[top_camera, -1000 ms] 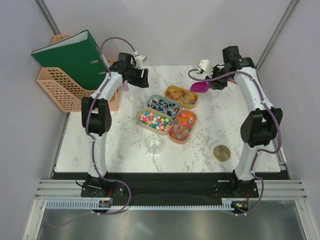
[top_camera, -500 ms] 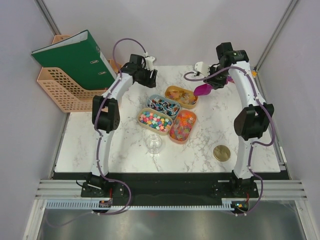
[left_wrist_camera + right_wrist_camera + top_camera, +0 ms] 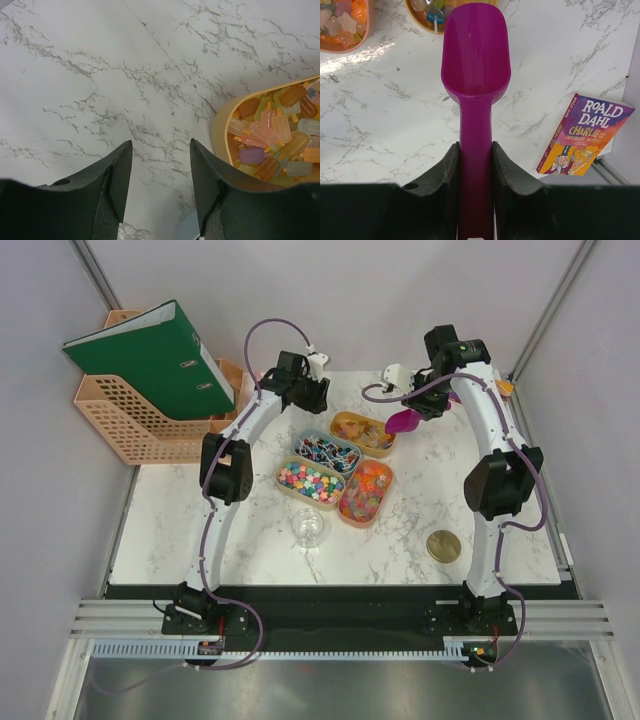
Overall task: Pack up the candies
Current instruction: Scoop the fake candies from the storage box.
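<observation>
**Scoop clamped, candies in their trays**

The candies (image 3: 309, 481) fill four oval trays (image 3: 279, 475) on the veined marble bench (image 3: 200, 530). They are glossy beads, orange gummies, blue-wrapped pieces and translucent lolly shapes. Beyond the trays, the right claw (image 3: 475, 150) is clamped on the flat handle of the smooth magenta scoop (image 3: 476, 55). The left claw (image 3: 161, 150), its matte black fingers (image 3: 120, 185) apart around bare marble, hangs just beside the far tray's rim.

Four trays (image 3: 280, 480) of candies (image 3: 310, 480) are sitting on the desk (image 3: 200, 530), a jar (image 3: 307, 527) before them, a lid (image 3: 443, 546) rightward.
</observation>
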You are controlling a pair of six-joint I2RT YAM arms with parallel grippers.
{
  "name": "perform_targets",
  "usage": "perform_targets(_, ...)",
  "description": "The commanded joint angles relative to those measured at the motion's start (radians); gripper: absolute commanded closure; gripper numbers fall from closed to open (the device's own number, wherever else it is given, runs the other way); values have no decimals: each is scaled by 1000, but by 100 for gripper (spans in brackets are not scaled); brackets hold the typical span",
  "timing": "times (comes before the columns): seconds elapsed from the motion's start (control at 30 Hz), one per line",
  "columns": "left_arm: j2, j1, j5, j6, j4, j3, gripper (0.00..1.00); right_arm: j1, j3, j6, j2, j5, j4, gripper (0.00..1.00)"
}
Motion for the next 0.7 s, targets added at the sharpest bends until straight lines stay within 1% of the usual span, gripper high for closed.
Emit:
perform_targets(0.0, 12, -10, 18, -29, 38, 30, 44, 10, 11, 32, -18, 28, -80, 100)
perform_targets(0.3, 12, -59, 70, -23, -5, -33, 47, 18, 0, 58, -31, 74, -72, 100)
perform_targets(0.53, 9, -72, 73, -48, -15, -58, 50, 42, -9, 64, -22, 89, -114, 100)
perform_targets(0.67, -6, -76, 91, -55, -30, -76, 50, 66, -34, 76, -12, 134, -112, 100)
